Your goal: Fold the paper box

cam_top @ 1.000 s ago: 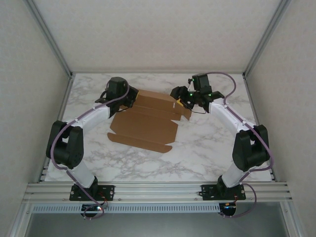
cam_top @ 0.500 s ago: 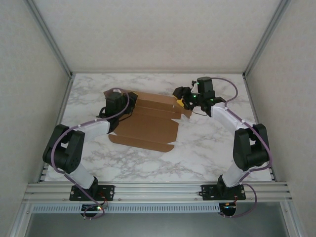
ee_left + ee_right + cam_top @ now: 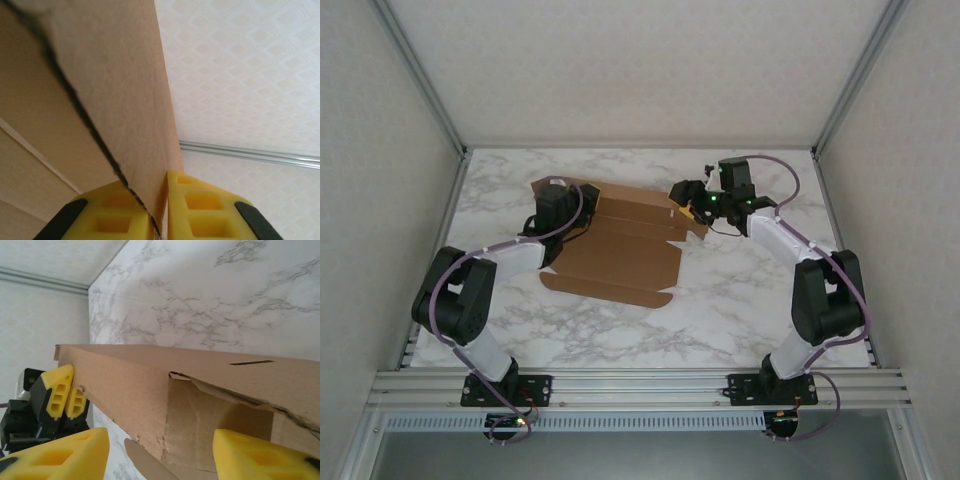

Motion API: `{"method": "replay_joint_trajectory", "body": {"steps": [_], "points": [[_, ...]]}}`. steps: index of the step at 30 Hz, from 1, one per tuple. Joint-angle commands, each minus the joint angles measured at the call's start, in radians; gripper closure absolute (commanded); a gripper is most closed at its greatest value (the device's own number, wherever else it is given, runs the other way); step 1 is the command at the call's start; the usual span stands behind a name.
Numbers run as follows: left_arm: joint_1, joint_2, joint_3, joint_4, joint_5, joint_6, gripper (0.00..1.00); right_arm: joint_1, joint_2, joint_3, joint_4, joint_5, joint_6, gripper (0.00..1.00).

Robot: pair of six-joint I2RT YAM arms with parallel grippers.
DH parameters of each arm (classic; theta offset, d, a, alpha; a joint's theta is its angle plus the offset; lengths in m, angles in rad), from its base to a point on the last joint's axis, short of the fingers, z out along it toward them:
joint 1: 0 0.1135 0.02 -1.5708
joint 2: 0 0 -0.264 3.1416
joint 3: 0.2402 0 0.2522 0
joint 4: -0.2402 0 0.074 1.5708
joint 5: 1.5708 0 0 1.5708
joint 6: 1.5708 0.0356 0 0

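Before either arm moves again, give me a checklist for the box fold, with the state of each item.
1. Left gripper clamped on the paper box: ok, its yellow fingers pinch a cardboard edge.
2. Right gripper open around the end flap: ok, the jaws stand wide on either side of it.
3. Rear panel raised: ok, it stands up between the two grippers.
4. Front flap folded: not ok, it lies flat on the table.
5. Tab seated in the slit: not ok, the slit is empty.
6. Cardboard undamaged: cannot tell, the ragged edge may be a tear or a cut.
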Motion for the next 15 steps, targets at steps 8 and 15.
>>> {"method": "replay_joint_trajectory", "body": {"steps": [8, 15], "points": [[-0.03, 0.034, 0.026, -0.054, 0.019, -0.019, 0.88, 0.01, 0.133, 0.021, 0.333, -0.151, 0.248, 0.46], [-0.035, 0.033, 0.024, -0.074, 0.011, -0.019, 0.88, 0.011, 0.152, 0.005, 0.427, -0.148, 0.312, 0.78]]}}
